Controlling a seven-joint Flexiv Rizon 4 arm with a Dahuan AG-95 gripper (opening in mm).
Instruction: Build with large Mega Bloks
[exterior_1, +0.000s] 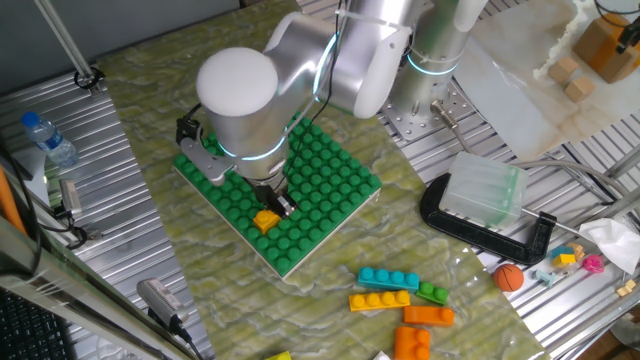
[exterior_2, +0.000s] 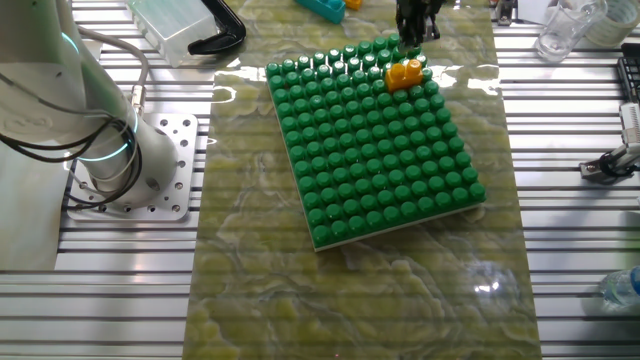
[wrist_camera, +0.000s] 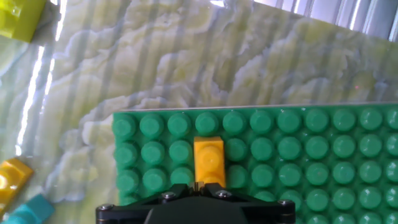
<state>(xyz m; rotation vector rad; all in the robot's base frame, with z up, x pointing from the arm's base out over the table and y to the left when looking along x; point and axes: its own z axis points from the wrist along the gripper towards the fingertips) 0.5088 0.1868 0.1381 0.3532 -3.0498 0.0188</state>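
Note:
A yellow-orange Mega Blok (exterior_1: 265, 220) stands pressed onto the green studded baseplate (exterior_1: 335, 165) near its front corner. It also shows in the other fixed view (exterior_2: 404, 73) and in the hand view (wrist_camera: 208, 158). My gripper (exterior_1: 277, 201) hovers well above and behind it, with the jaws together and nothing between them. In the hand view the gripper (wrist_camera: 205, 185) sits at the block's near end. Loose blocks lie on the mat to the front right: cyan (exterior_1: 388, 279), yellow (exterior_1: 380, 300), green (exterior_1: 433, 293) and two orange ones (exterior_1: 428, 315).
A small orange ball (exterior_1: 509, 276), a black clamp (exterior_1: 480, 228) with a clear box and small toys lie at the right. A water bottle (exterior_1: 48, 138) is at the left. The arm's base (exterior_2: 110, 160) stands beside the mat.

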